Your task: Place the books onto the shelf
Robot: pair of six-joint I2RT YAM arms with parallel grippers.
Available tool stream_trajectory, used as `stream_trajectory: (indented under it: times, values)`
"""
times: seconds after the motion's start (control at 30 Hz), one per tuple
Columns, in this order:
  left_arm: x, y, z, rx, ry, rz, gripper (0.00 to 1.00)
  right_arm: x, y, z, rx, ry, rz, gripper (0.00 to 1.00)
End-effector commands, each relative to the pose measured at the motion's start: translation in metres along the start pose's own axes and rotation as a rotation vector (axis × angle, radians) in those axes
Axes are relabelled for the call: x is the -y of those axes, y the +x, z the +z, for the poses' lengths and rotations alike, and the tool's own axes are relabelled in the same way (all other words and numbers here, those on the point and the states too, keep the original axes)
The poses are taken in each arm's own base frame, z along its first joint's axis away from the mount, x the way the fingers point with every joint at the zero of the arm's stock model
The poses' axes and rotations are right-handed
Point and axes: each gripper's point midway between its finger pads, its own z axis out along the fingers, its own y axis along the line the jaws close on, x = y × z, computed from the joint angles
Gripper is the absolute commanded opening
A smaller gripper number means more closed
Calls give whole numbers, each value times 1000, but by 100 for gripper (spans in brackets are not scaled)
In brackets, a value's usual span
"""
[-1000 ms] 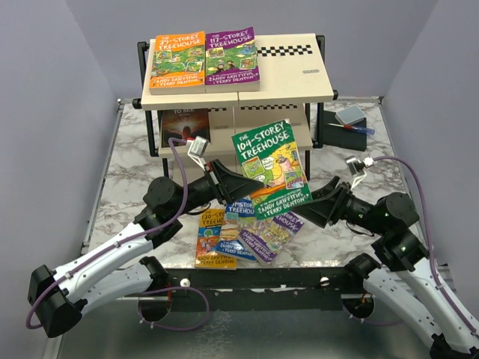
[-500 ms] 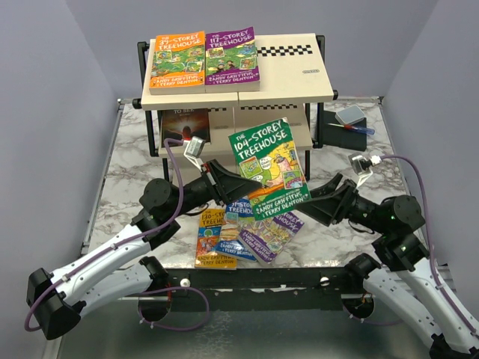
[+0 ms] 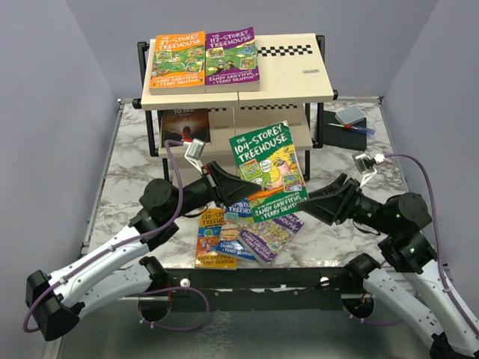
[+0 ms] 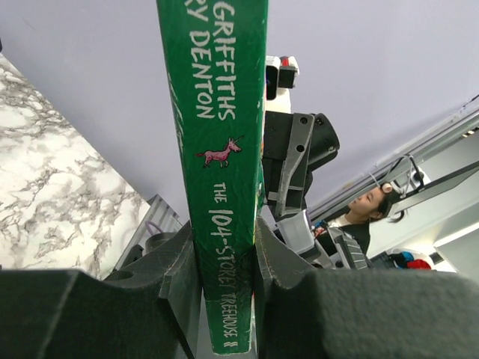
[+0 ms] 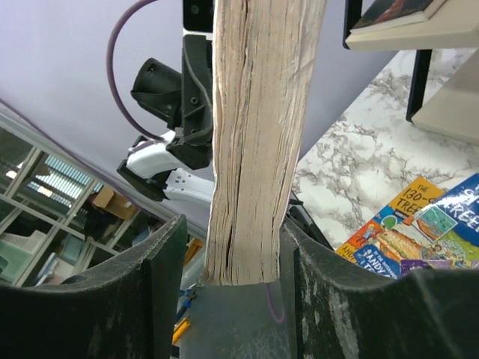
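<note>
A green "104-Storey Treehouse" book (image 3: 268,168) hangs tilted above the table, in front of the shelf (image 3: 299,82). My left gripper (image 3: 223,185) is shut on its spine (image 4: 221,112), gripped low between both pads. My right gripper (image 3: 310,200) straddles the opposite page edge (image 5: 258,134). Its jaws are open, with a gap on one side of the pages. An orange book (image 3: 178,58) and a purple book (image 3: 232,54) lie on the top tier. A dark book (image 3: 185,121) lies on the middle tier. A yellow book (image 3: 212,238) and a blue one (image 3: 258,232) lie overlapping on the marble table below.
A small dark box with a grey top (image 3: 349,116) and a blue pen (image 3: 359,129) sit at the back right, beside the shelf's black frame. Grey walls close in both sides of the table. A black rail runs along the near edge.
My right gripper has risen a little at the green book's page edge, and its jaws have narrowed around it. The left gripper keeps its hold, and the book has shifted only slightly.
</note>
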Motion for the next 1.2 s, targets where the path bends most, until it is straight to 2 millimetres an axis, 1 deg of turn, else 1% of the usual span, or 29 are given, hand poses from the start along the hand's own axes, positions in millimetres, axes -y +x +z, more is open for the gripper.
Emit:
stream_trajectory:
  times: [0.0, 0.1, 0.23, 0.4, 0.47, 0.53, 0.57, 0.77, 0.87, 1.1, 1.17]
  values:
    - [9, -13, -1, 47, 13, 56, 0, 4, -4, 2, 2, 39, -7, 52]
    - [7, -12, -1, 47, 4, 58, 0, 9, -3, 4, 0, 52, 2, 49]
    - [3, -11, 1, 43, -5, 57, 0, 10, -4, 6, -1, 51, 8, 44]
    - [-6, -9, 2, 38, -30, 55, 0, 11, -4, 9, -12, 52, 10, 34]
    - [-10, -8, 3, 36, -47, 54, 0, 12, -4, 10, -19, 56, 8, 23]
    - [-17, -6, 3, 32, -69, 51, 0, 11, -4, 10, -24, 61, -2, 5]
    - [-20, -5, 3, 31, -82, 49, 0, 11, -4, 9, -28, 65, -8, 1]
    - [-41, -4, 0, 34, -176, 64, 1, 6, -10, 5, -25, 93, -44, 1]
    - [-48, -3, -2, 33, -211, 76, 12, 4, -12, 2, -19, 106, -53, 1]
    - [-49, -11, -10, 37, -278, 135, 46, -7, -22, -3, -7, 122, -93, 1]
    - [-47, -15, -13, 43, -293, 158, 52, -13, -27, -4, 1, 118, -108, 1]
